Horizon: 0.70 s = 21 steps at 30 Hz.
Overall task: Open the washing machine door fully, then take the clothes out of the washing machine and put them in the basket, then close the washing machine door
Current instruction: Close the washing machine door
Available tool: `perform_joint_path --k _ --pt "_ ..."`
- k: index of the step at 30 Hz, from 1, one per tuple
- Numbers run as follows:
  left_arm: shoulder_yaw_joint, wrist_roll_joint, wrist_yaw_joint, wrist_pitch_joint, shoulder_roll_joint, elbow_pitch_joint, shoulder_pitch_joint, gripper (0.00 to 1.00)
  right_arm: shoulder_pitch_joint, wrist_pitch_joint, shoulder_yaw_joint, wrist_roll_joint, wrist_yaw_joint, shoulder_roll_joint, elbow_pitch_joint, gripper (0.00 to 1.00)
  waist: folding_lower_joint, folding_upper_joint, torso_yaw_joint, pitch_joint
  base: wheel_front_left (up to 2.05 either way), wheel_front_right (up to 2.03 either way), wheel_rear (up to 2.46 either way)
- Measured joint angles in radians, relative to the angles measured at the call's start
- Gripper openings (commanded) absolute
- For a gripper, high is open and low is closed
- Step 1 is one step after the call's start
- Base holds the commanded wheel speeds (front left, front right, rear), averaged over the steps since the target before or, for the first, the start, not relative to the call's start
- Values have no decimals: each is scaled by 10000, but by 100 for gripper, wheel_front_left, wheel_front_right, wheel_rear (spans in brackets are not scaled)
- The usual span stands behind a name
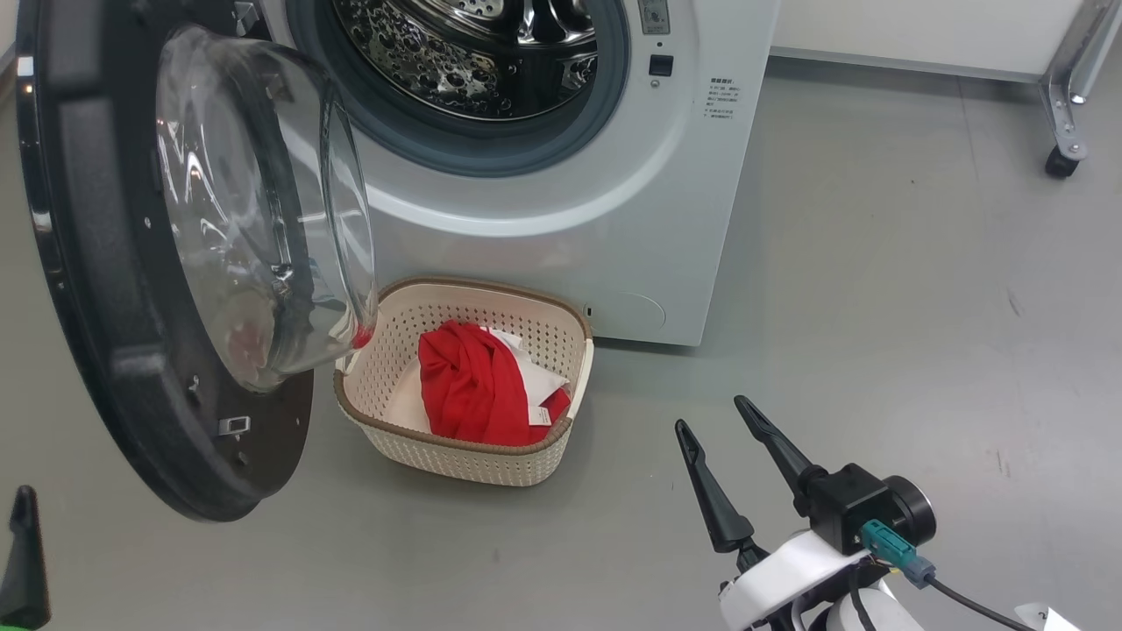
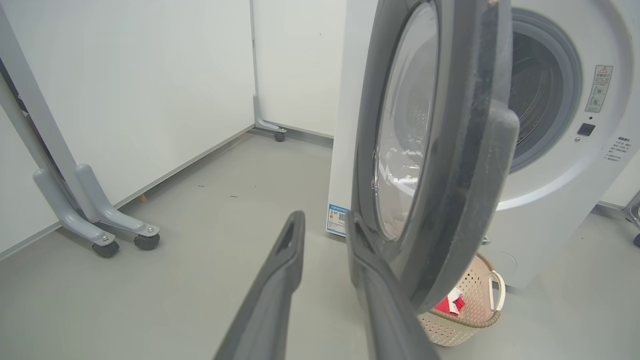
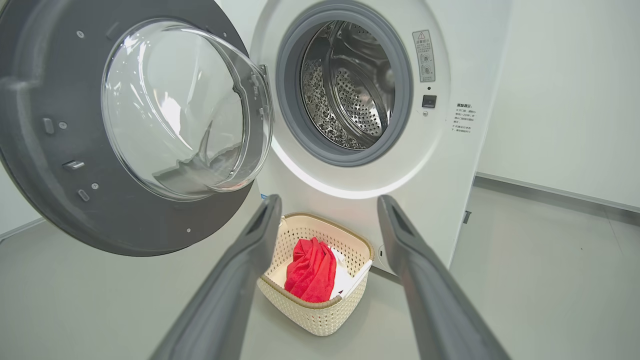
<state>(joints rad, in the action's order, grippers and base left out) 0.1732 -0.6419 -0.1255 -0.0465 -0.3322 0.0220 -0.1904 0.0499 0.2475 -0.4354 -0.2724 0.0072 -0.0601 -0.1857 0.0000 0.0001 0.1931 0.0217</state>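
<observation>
Washing machine door [image 1: 105, 263]: swung wide to the robot's left, inner face and bulging glass bowl [image 1: 263, 202] turned toward the head camera, leaving the mouth of the washing machine [image 1: 614, 219] unobstructed. Drum [image 1: 456, 53]: bare perforated steel as far as can be seen, with no fabric in the visible part. Basket [image 1: 465, 464]: on the floor [image 1: 877, 307] just before the machine's front, below the opening and partly under the door's glass, most likely set there so that a garment lifted out has a short way to go. Clothes [image 1: 469, 386]: red garment with its white part, bunched inside the basket toward the right wall; unloading appears complete. Left claw [image 2: 324, 220]: fingers close together with a narrow gap, holding nothing, low by the outer side of the door's bottom rim; whether one finger touches the rim cannot be told. The position suits a push on the outer face to swing the door shut. Right claw [image 1: 713, 414]: fingers spread wide, empty, well apart from basket and machine, probably held back so the door's arc is clear. Outstanding step, by judgement: closing the door.
</observation>
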Motion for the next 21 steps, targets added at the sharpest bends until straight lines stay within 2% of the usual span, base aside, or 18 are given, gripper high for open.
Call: perform_joint_path --k 8,21 --pt "-226 148 0 -782 -265 366 -10 100 -30 0 -8 -4 -10 8 23 100 0 0 -14 29 0 0 0" --pt "-602 150 0 -1442 -537 1003 -10 100 -29 0 15 -15 -27 21 104 100 0 0 -23 118 0 0 0"
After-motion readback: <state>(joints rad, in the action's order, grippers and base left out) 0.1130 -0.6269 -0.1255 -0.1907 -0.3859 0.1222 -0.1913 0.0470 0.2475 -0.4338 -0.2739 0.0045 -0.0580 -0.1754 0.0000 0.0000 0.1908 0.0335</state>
